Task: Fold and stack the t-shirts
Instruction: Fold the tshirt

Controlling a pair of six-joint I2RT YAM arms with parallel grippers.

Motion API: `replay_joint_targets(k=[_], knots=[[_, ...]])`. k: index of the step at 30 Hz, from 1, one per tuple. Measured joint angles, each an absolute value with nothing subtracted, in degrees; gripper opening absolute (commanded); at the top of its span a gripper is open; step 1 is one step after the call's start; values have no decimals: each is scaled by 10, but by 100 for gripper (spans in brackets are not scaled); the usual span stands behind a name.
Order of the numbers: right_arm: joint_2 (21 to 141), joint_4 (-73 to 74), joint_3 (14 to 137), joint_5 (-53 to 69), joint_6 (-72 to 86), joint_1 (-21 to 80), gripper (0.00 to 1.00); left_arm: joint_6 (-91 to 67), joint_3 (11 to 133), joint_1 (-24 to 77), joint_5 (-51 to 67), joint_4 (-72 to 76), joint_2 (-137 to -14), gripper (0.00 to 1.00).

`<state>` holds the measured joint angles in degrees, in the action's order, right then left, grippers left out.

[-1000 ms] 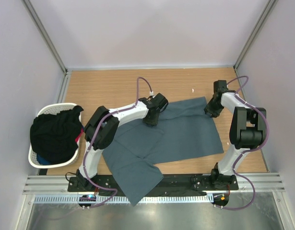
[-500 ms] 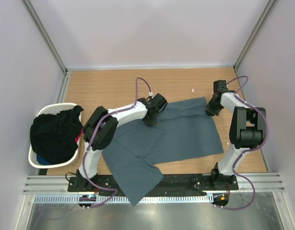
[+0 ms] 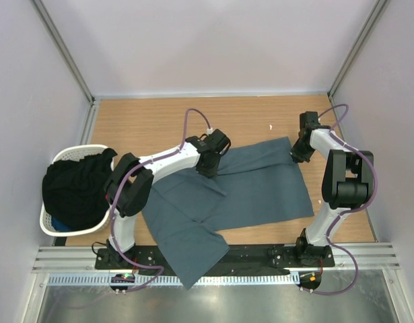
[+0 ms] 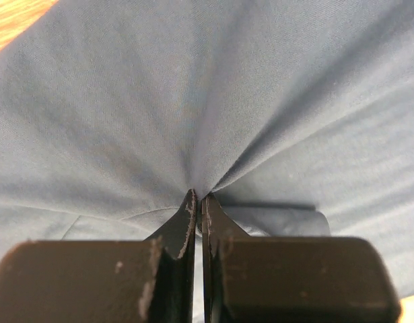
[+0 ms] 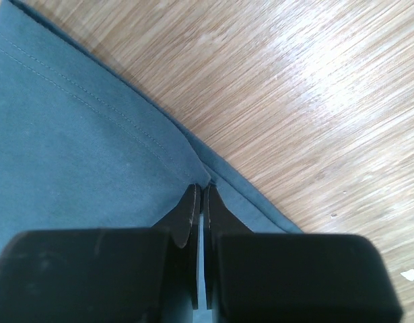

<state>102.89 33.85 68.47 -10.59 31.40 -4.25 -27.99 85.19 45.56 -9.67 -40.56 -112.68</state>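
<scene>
A slate blue-grey t-shirt (image 3: 247, 188) lies spread across the wooden table, one part hanging over the near edge. My left gripper (image 3: 208, 165) is shut on a pinch of its cloth near the shirt's middle; folds radiate from the tips (image 4: 198, 196) over the t-shirt (image 4: 193, 101). My right gripper (image 3: 295, 153) is shut on the hemmed far right corner, where the stitched edge of the t-shirt (image 5: 72, 148) bunches between the tips (image 5: 200, 188). More dark clothes (image 3: 75, 188) fill the basket on the left.
A white plastic laundry basket (image 3: 50, 225) stands at the table's left edge. Bare wood (image 3: 159, 121) shows behind the shirt, with a small white scrap (image 3: 271, 126) on it. A metal rail (image 3: 260, 252) runs along the near edge by the arm bases.
Both grippers have shut on the shirt. The left one has drawn its pinch of cloth slightly left and back, rumpling the far edge.
</scene>
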Motion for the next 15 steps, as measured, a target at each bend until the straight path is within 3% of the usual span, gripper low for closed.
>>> replay_joint_targets(k=[15], knots=[[1029,355,689,-124,301,-43,1,-278,806,443,-29,-391,-1120,1]])
